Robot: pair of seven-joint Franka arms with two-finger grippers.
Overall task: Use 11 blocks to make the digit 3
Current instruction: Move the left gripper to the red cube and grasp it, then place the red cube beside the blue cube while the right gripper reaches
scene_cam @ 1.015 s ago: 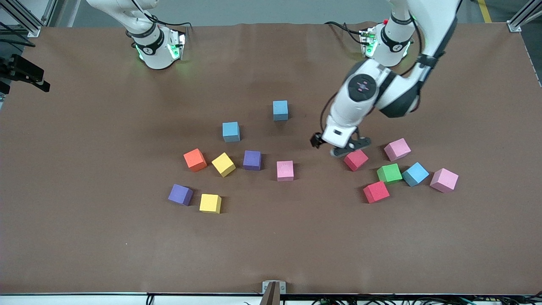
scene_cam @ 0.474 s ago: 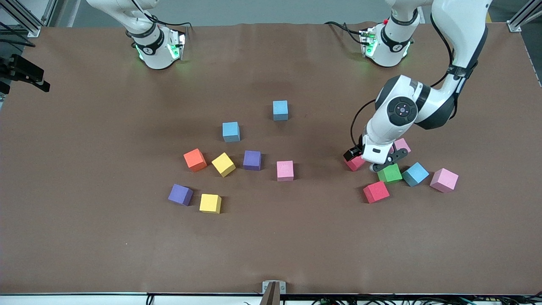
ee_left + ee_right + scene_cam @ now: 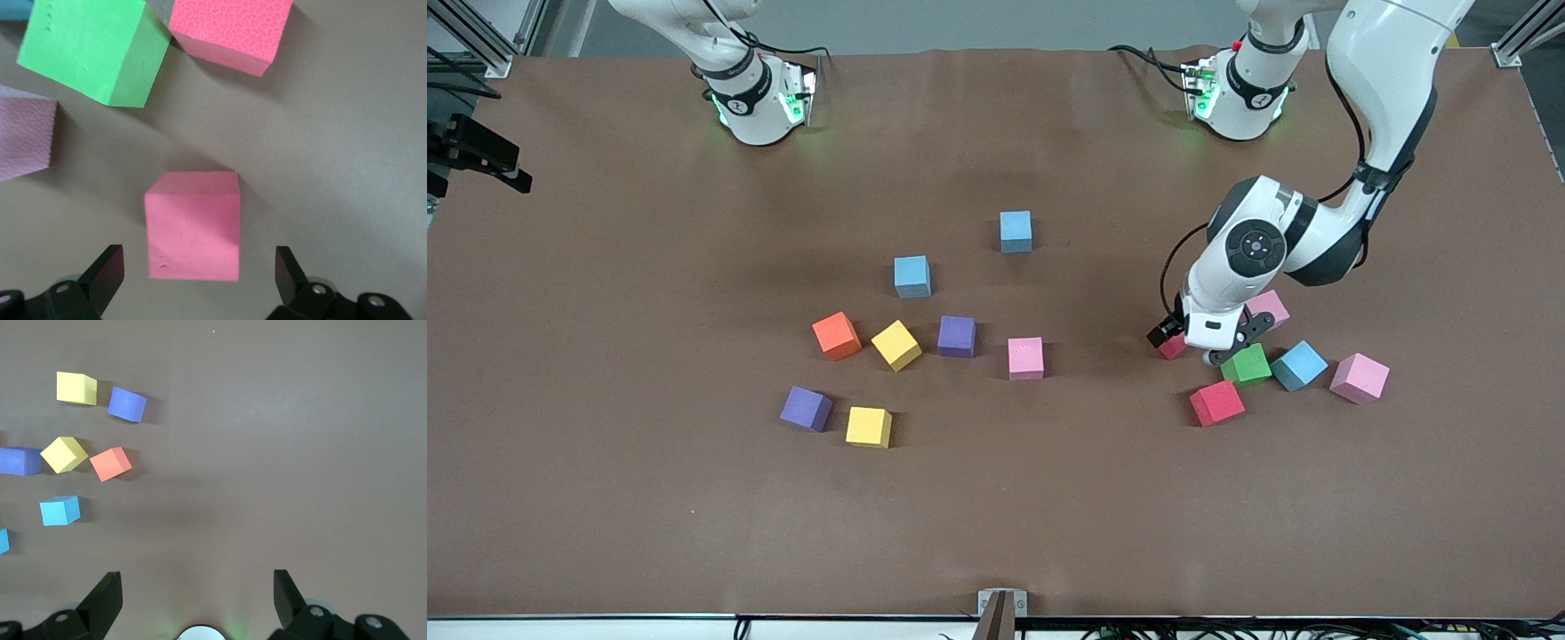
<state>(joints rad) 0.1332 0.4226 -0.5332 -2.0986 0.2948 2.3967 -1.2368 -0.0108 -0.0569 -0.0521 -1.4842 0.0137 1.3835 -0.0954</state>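
since the earlier frames the left arm has swung out toward its own end of the bench and dropped, so that its pincer, which a second ago hung just beside the red block, now sits low over it. in the front view the left pincer (image 3: pixel 1199 342) covers most of that red block (image 3: pixel 1172 347), with the green block (image 3: pixel 1246 364) just beside it, a pink block (image 3: pixel 1268 307) partly hidden by the wrist, a light blue block (image 3: pixel 1299 365) and another pink block (image 3: pixel 1360 378) toward the left arm's end, and a second red block (image 3: pixel 1216 403) nearer the camera. toward the middle of the bench (image 3: pixel 605 498) lie two more light blue blocks (image 3: pixel 1016 231) (image 3: pixel 912 276), an orange block (image 3: pixel 837 335), a yellow block (image 3: pixel 895 345), a purple block (image 3: pixel 957 336) and a pink block (image 3: pixel 1025 357), with a second purple block (image 3: pixel 806 408) and a second yellow block (image 3: pixel 869 427) nearer the camera. all blocks lie scattered; no digit is formed yet. the right arm waits at its base, its pincer at the left edge of this view. in the left wrist view the left pincer (image 3: pixel 199 273) is spread wide, its fingers (image 3: pixel 105 267) on either side of the red block (image 3: pixel 193 225) and clear of it, nothing grasped; the green block (image 3: pixel 87 50) and the other red block (image 3: pixel 230 30) lie further on. in the right wrist view the right pincer (image 3: pixel 197 597) is released too, hanging high over bare bench (image 3: pixel 300 453), with the yellow, purple, orange and light blue blocks well off to one side.
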